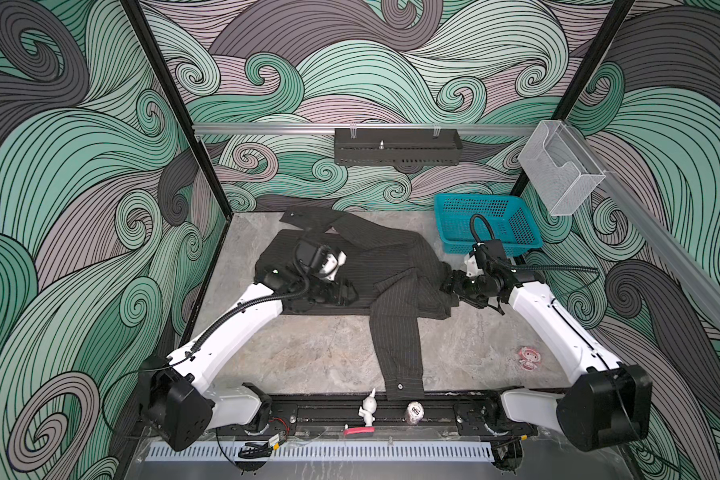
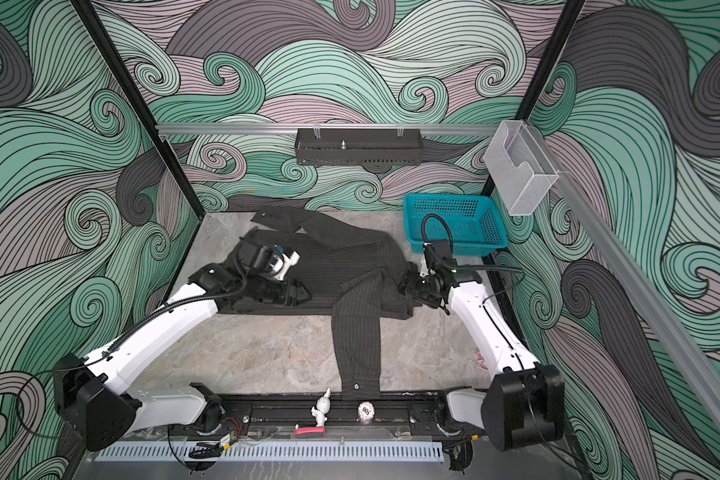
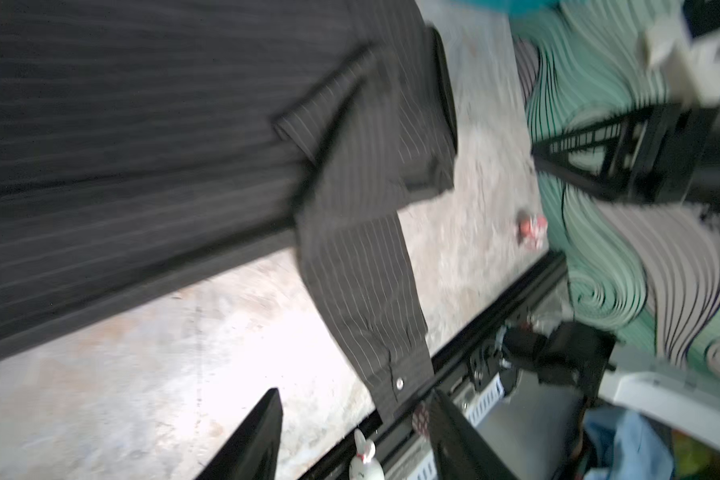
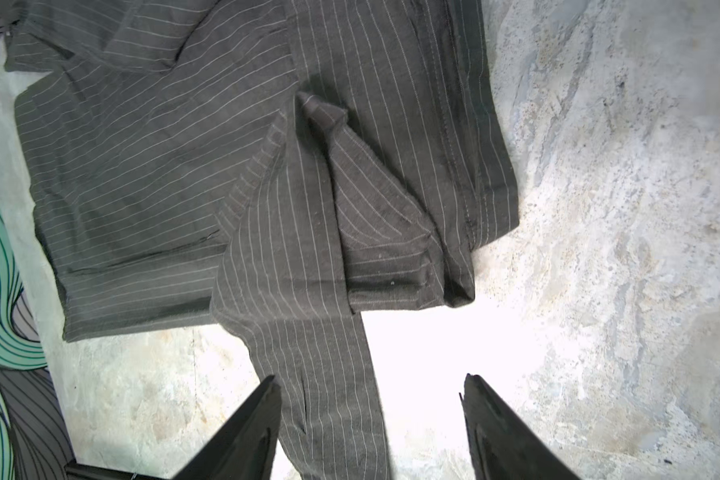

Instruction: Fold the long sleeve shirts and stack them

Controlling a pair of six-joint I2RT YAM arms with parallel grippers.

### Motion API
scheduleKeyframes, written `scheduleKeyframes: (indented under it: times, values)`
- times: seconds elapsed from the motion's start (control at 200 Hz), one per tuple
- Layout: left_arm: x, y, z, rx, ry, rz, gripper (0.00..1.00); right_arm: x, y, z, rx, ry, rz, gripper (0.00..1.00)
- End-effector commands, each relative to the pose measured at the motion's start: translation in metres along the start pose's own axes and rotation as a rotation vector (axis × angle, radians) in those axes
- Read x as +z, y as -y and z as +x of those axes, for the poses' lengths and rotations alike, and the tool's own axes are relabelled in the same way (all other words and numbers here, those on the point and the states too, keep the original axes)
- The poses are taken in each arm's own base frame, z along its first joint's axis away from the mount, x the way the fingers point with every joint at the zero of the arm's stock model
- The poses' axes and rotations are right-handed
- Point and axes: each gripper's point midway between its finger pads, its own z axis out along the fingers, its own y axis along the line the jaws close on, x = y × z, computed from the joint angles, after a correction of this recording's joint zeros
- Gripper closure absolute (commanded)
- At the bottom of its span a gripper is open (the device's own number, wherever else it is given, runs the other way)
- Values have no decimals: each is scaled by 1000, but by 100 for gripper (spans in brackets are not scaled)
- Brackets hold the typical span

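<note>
Left gripper (image 1: 339, 293) sits over the 9 o'clock part of the shirt (image 1: 391, 266), well above the cloth and not touching it. In the left wrist view, which is blurry, its jaws are spread with nothing between the fingers (image 3: 254, 432).

The shirt is dark and pinstriped, lying partly bunched at centre to 12 o'clock on the table (image 1: 308, 353). The same layout shows in both top views. One sleeve (image 1: 398, 345) runs straight to 6 o'clock, and its buttoned cuff (image 1: 404, 384) reaches the front edge, just beside a white figurine (image 1: 367, 409). A second cuff lies flat at 11 o'clock near the back wall.

Right gripper (image 1: 449, 286) is at the shirt's 3 o'clock edge, where the fabric is folded in a lump. In the right wrist view its jaws stand wide apart and are not pinching. The sleeve passes beside one of the fingers (image 4: 246, 428), and bare table shows in the gap.

Teal basket (image 1: 489, 224) is at 2 o'clock, apart from the shirt. A small pink sticker (image 1: 528, 358) is at 4 o'clock.
</note>
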Motion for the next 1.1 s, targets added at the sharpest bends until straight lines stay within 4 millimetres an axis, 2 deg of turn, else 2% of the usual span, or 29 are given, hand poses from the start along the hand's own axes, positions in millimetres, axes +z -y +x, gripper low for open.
scheduleKeyframes:
  times: [0.0,0.105,0.235,0.37,0.645,0.765,0.871,1.051,1.096]
  values:
    - [42,10,40,94,-143,-91,39,-2,9,18,19,-25,27,31]
    - [83,19,83,18,-277,-125,37,-6,11,25,21,-21,17,31]
    - [114,36,113,-66,-295,-117,34,-7,12,31,23,-26,11,32]
    - [136,28,136,-139,-310,-191,34,-8,11,33,22,-28,0,32]
    - [173,28,160,-179,-350,-247,37,-11,10,33,6,-23,-8,32]
    - [181,12,175,-188,-387,-342,46,-11,10,33,6,-23,-10,32]
    - [179,-1,181,-191,-407,-407,61,-12,10,33,5,-21,-10,32]
    - [165,-12,170,-176,-374,-494,100,-9,10,32,6,-28,-7,33]
    - [158,-14,164,-172,-355,-509,100,-8,10,32,4,-29,-8,33]
